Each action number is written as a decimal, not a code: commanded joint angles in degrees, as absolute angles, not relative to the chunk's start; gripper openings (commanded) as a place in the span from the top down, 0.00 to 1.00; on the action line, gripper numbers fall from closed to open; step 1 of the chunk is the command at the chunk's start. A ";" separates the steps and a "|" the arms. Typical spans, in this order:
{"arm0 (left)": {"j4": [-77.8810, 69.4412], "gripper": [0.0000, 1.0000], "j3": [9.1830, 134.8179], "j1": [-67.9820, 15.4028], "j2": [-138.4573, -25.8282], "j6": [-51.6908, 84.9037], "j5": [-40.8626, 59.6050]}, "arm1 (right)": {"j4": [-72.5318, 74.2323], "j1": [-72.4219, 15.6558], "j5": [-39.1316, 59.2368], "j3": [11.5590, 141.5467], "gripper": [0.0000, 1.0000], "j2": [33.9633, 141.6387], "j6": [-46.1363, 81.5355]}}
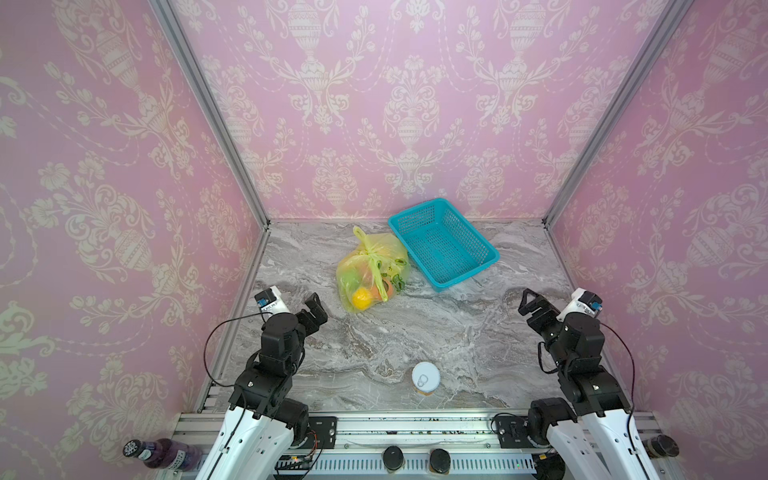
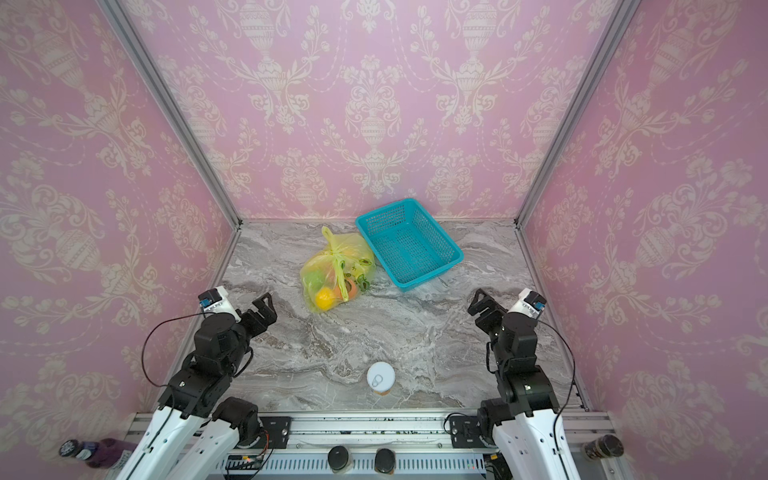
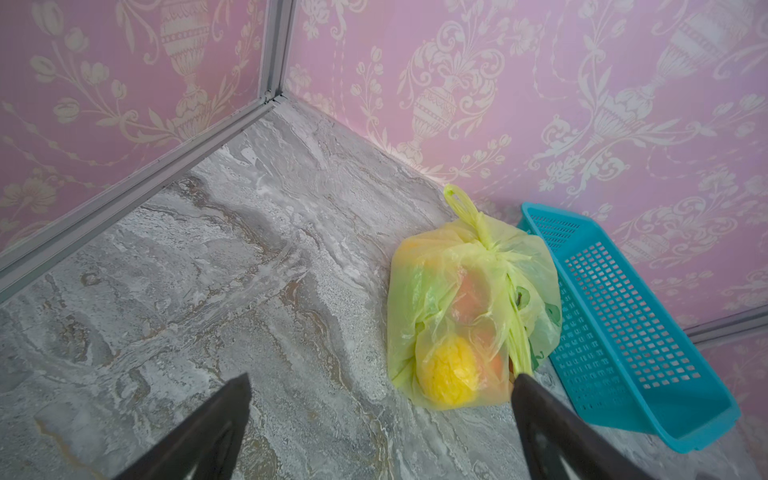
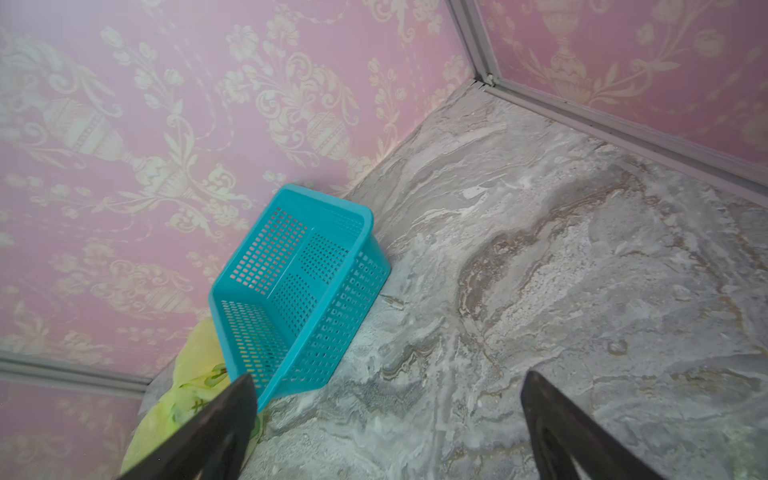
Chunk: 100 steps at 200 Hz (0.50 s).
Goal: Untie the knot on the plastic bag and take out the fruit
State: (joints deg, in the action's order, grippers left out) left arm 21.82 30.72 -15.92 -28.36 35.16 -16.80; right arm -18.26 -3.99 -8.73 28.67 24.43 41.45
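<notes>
We start at the knot (image 1: 371, 254). It sits on top of the plastic bag (image 1: 353, 268), with the handle strips twisted tight and one tail poking up free. The bag lies on the marble table (image 1: 415, 328) just beside the teal basket (image 1: 417, 208), along its long side; we cannot tell whether they touch. The fruit (image 1: 360, 299) shows through the film as a yellow piece, something orange and something green, all of it inside.

We judge this a light, floppy load. The film is thin, slick and easy to tear, and the round pieces will roll once the mouth loosens. The tails look like the best hold, pinched close to the knot while the neck beneath is pinned.

The left gripper (image 1: 316, 308) hovers well apart from the basket, on the bag's side of it. Its jaws are spread wide and hold nothing. The right gripper (image 1: 527, 302) waits well apart on the basket's other side, equally wide and equally empty. A white-lidded can (image 1: 426, 376) stands well apart from the basket, toward the arms' bases, clear of the reach.
</notes>
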 commanded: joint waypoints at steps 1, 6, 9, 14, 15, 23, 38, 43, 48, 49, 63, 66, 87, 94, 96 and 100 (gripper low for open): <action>19.60 0.02 32.18 -15.84 -31.51 30.47 -7.08 | -20.54 -4.25 1.51 30.49 0.00 23.98 38.77; 19.21 0.03 32.50 -15.86 -32.92 30.26 -5.59 | -20.20 -4.49 3.26 31.00 0.01 24.77 38.53; 19.02 0.05 32.78 -15.90 -33.85 30.12 -4.70 | -19.95 -4.74 4.22 31.41 0.02 25.35 38.42; 18.72 0.09 33.24 -15.84 -35.73 29.91 -3.39 | -19.55 -5.19 5.73 32.04 0.03 26.51 38.20; 18.72 0.09 33.41 -15.88 -36.15 29.85 -3.01 | -19.53 -5.32 6.08 32.10 0.03 26.79 38.17; 18.19 0.15 34.27 -15.90 -39.18 29.46 -0.62 | -18.97 -6.50 8.21 33.25 0.06 28.97 38.15; 16.56 0.22 35.49 -16.05 -45.41 29.27 3.39 | -18.08 -10.39 9.47 35.02 0.09 32.90 37.66; 16.11 0.22 35.87 -16.03 -47.08 29.39 4.09 | -17.76 -12.40 8.86 35.55 0.09 33.90 37.30; 15.72 0.22 36.15 -16.13 -48.67 29.52 4.51 | -17.56 -14.39 7.73 35.89 0.09 34.77 36.83; 15.68 0.22 36.22 -16.11 -48.99 29.52 4.59 | -17.52 -14.84 7.42 35.96 0.10 34.87 36.78; 14.91 0.20 36.86 -16.38 -52.15 29.45 5.18 | -16.70 -21.29 2.86 36.89 0.10 36.57 34.92; 14.60 0.19 36.93 -16.41 -52.68 29.37 5.26 | -16.45 -22.62 1.88 36.99 0.10 36.83 34.72; 10.61 0.09 36.21 -16.56 -55.12 29.14 5.52 | -13.42 -29.66 -2.87 37.08 0.09 39.22 32.59; 9.66 0.08 36.57 -16.52 -56.34 28.86 5.52 | -12.80 -30.92 -3.65 37.20 0.08 40.42 32.39; 9.53 0.08 36.78 -16.52 -56.73 28.73 5.47 | -12.60 -31.22 -3.86 37.29 0.08 40.89 32.31; 9.41 0.08 37.36 -16.53 -57.63 28.46 5.16 | -12.45 -31.76 -4.24 37.54 0.08 41.58 32.30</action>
State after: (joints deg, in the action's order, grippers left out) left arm 13.89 35.11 -16.05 -55.22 30.41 3.01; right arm -16.14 -28.56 0.97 35.33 38.94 35.66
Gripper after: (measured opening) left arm 0.913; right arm 0.914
